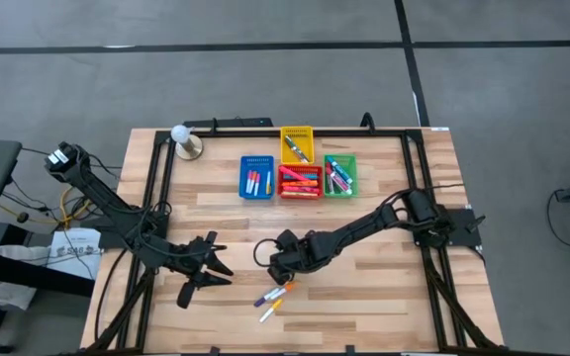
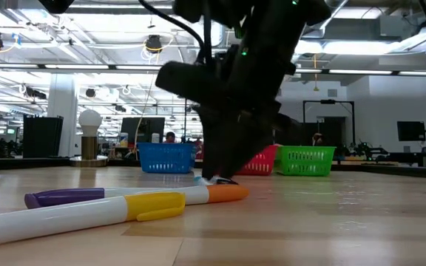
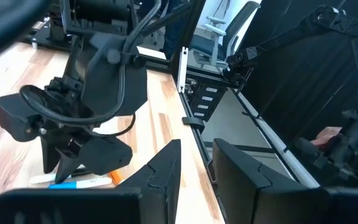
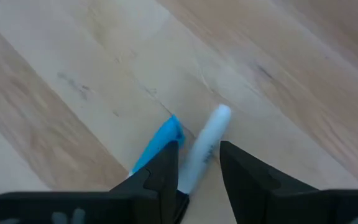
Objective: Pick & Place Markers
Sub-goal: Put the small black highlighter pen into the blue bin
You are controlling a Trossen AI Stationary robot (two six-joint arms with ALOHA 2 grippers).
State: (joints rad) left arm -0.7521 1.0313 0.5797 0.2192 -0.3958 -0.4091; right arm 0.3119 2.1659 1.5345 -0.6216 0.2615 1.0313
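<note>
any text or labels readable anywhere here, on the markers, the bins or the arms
No text can be read in any view.
The marker between the right gripper fingers: white barrel, blue cap, no legible print.
The markers on the table: no print visible on the barrels.
The blue bin, red bin, green bin and yellow bin: no labels visible.
White sheet beside the table: dark marks, too small to read.

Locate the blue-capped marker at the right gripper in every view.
High: hidden under the right gripper.
Low: a sliver behind the orange marker.
Left wrist: blue-capped marker below that gripper.
Right wrist: between the fingers.
Shared landmark: the right gripper.
</note>
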